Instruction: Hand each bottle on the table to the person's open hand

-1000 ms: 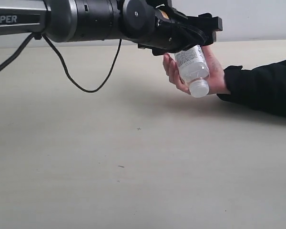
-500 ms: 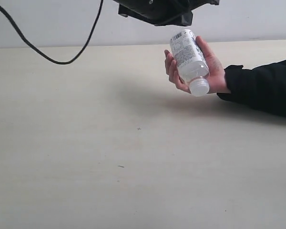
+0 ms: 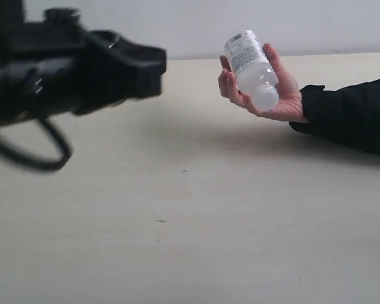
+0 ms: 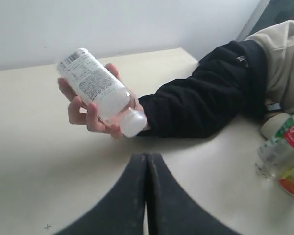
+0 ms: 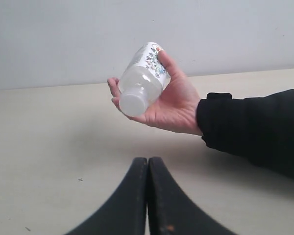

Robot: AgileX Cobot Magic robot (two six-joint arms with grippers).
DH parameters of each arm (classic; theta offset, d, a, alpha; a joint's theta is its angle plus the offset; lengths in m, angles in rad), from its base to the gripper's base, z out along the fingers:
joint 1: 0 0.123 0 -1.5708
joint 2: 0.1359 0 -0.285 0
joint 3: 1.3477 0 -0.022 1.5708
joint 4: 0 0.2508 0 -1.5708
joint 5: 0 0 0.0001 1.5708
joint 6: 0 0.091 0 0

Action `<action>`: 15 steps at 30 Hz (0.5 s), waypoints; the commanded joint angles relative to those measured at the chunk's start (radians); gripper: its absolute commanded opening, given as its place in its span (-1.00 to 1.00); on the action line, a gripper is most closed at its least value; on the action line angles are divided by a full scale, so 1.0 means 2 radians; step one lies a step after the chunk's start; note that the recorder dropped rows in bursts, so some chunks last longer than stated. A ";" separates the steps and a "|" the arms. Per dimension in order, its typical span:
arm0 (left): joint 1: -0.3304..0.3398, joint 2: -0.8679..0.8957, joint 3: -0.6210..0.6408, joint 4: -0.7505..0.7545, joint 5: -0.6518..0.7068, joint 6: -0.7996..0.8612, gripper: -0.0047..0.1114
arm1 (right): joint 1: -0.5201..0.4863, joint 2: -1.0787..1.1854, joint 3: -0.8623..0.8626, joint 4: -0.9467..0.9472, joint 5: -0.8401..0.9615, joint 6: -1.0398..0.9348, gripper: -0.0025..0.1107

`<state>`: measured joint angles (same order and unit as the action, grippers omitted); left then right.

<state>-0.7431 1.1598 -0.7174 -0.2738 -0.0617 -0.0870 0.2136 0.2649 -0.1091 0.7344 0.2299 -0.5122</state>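
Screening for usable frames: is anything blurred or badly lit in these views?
Exterior view: the left arm is a smeared dark mass, while the hand and bottle are sharp. Both wrist views: left motion-blurred, right crisp; both evenly lit, soft shadow under the sleeve.

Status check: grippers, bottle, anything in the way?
Both shut, empty: left gripper, right gripper. Small bottle lies in the hand, off the table. Another, the red-label bottle, sits past the sleeve; nothing blocking in view.

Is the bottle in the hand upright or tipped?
Tipped. The bottle lies slanted in the hand, its cap pointing down.
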 commanded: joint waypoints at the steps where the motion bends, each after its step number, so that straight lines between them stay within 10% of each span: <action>1: -0.038 -0.120 0.119 -0.016 -0.072 -0.001 -0.90 | -0.002 -0.003 0.001 0.000 -0.004 -0.004 -0.96; 15: -0.054 -0.411 0.333 -0.008 -0.109 -0.007 -0.90 | -0.002 -0.003 0.001 0.000 -0.004 -0.004 -0.96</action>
<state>-0.8426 0.4015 -0.0981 -0.2973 -0.2535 -0.0974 0.2136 0.2649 -0.1091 0.7344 0.2299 -0.5122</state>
